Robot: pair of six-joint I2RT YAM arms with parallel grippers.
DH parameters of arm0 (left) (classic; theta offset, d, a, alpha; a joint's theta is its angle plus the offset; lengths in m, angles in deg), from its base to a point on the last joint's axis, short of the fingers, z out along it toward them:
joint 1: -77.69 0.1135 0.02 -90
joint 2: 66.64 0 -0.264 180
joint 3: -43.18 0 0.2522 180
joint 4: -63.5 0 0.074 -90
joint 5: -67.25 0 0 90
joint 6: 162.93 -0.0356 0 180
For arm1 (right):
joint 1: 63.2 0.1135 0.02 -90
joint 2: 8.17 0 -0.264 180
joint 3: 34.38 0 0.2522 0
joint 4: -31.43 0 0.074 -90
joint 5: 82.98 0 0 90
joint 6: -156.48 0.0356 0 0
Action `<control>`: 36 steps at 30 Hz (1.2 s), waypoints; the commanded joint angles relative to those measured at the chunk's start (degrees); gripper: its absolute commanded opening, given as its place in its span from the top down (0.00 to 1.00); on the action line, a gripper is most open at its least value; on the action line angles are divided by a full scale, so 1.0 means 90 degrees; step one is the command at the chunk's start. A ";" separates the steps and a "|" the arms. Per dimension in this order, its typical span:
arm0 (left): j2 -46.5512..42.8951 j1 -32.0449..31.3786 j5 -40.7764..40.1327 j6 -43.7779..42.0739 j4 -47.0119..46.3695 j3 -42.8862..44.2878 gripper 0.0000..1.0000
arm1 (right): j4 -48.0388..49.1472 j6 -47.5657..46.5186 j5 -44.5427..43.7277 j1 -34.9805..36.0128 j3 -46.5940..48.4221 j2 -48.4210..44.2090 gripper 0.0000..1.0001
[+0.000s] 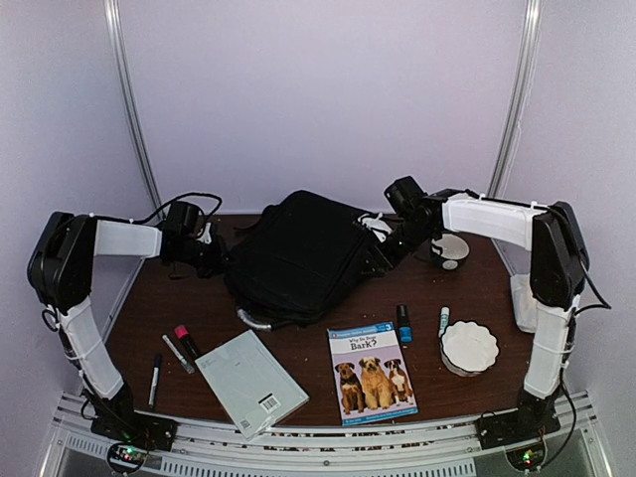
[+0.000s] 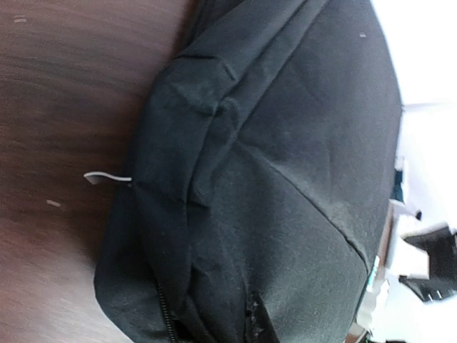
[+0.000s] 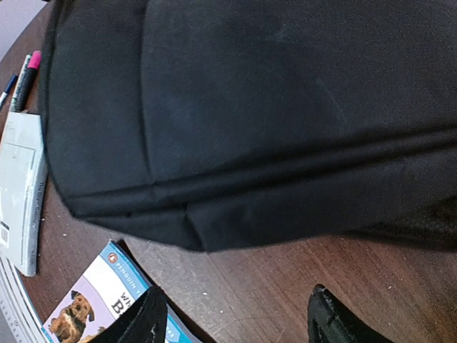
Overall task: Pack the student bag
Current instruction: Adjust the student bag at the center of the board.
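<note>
**the student bag at back-centre, one arm each side**

Bag lies flat on the brown table, far end close to the back edge. Bare wood on its left. The front half is busier: grey booklet, dog book, pens, white scalloped dish. Black-and-white mug at back right, just beside the right arm, so tight there. The left gripper is at the bag's left edge, clamped narrow; can't tell if it's got fabric. The right gripper is at the bag's right side, jaws wide w/ nothing between, bag edge just ahead of its fingers.
</note>
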 commanded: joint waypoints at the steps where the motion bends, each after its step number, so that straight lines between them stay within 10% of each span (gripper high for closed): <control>1: -0.0577 -0.0429 0.0363 0.0179 -0.0311 -0.0054 1.00 | -0.0451 0.0311 -0.0564 -0.0010 0.0586 0.0523 0.33; 14: -0.2122 -0.0835 -0.1067 0.0651 -0.0378 -0.0055 1.00 | -0.0902 0.0708 -0.0713 -0.0123 0.1457 0.0952 0.25; 26: -0.2379 -0.1238 -0.2428 0.0830 0.0746 -0.0855 1.00 | -0.0792 0.0476 -0.0861 -0.0335 0.0166 -0.0044 0.23; 30: -0.2592 -0.1267 -0.2230 0.0023 0.1456 -0.1011 0.65 | -0.0820 0.0490 -0.0912 -0.0509 0.0065 0.0082 0.23; 36: -0.3016 -0.1705 -0.3520 -0.2533 0.3552 0.0197 0.47 | -0.0774 0.0391 -0.0661 -0.0598 -0.0120 -0.0041 0.24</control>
